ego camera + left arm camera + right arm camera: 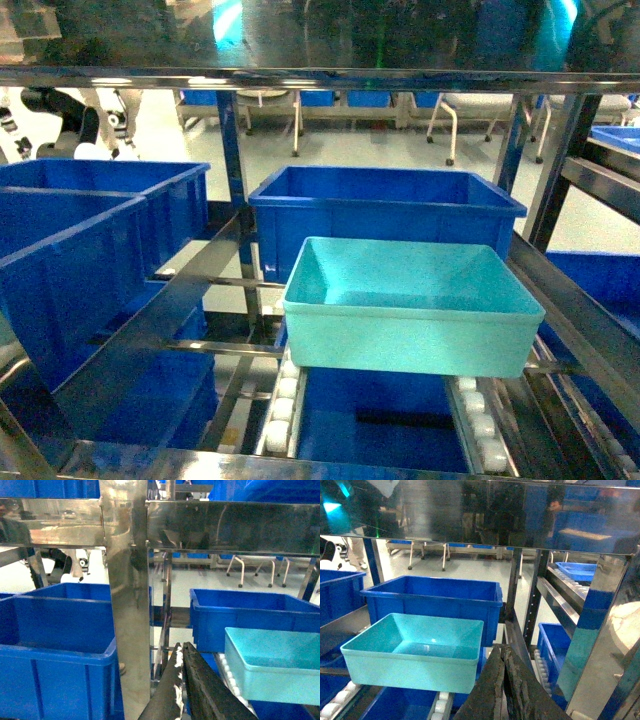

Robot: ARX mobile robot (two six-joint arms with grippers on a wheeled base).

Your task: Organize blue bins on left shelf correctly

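A light turquoise blue bin (410, 300) stands empty on the white rollers (283, 400) of the left shelf (300, 78), a steel rack. It sits just in front of a royal-blue ribbed bin (385, 205). Neither gripper shows in the head view. In the left wrist view my left gripper (182, 647) is shut with nothing in it, to the left of the turquoise bin (272, 665) and apart from it, beside a steel post (127, 605). In the right wrist view my right gripper (504, 649) is shut and holds nothing, just right of the turquoise bin (417, 650).
Two royal-blue bins (80, 240) fill the lane to the left. Another royal-blue bin (555, 647) lies low on the right, past a slanted steel rail (580, 310). More blue bins sit on the lower level (380, 420). Chairs stand on the floor behind the rack.
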